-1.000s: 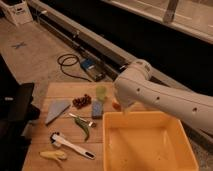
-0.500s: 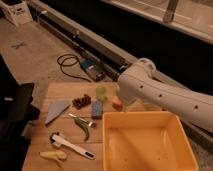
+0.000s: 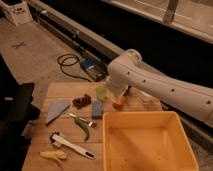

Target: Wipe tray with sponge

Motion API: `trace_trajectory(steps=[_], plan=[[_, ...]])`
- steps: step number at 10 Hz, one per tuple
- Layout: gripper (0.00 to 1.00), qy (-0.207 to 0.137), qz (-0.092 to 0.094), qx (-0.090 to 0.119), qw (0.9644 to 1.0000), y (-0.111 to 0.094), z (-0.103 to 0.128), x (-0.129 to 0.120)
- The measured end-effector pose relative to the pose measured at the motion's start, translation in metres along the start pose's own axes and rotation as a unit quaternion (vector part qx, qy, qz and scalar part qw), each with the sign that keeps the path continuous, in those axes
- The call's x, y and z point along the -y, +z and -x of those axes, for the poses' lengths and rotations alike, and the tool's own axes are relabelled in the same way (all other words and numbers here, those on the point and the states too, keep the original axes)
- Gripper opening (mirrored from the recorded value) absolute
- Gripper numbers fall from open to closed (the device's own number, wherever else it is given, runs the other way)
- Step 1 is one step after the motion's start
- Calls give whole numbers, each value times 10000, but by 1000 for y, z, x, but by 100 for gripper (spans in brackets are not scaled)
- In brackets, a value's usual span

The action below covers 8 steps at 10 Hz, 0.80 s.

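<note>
The yellow tray (image 3: 145, 147) stands on the right half of the wooden table, and I see nothing in it. The blue-grey sponge (image 3: 97, 109) lies on the table just left of the tray's far left corner. My gripper (image 3: 121, 96) hangs below the white arm (image 3: 150, 85), just beyond the tray's far rim. It is above a small red thing (image 3: 118, 104) and to the right of the sponge. It holds nothing that I can see.
A pale green cup (image 3: 101, 93), dark grapes (image 3: 82, 101), a grey wedge (image 3: 56, 111), a green pepper (image 3: 84, 127), a white-handled tool (image 3: 70, 145) and a yellow piece (image 3: 54, 155) lie left of the tray. A cable and blue box (image 3: 89, 65) lie on the floor behind.
The arm has moved left, over the small red thing, and its upper end has swung to the left. The sponge and tray have not moved.
</note>
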Motion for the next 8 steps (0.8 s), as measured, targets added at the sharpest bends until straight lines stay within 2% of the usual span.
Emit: trace_trajectory(steps=[3,5,6,8], plan=[[65,-559,-100,314,9979,24,18,28],[65,-809,-77,463,9956,41,31,34],[65,-987,-12,474,9940,54,40,38],[65,-1401,222,510,9886,83,54,36]])
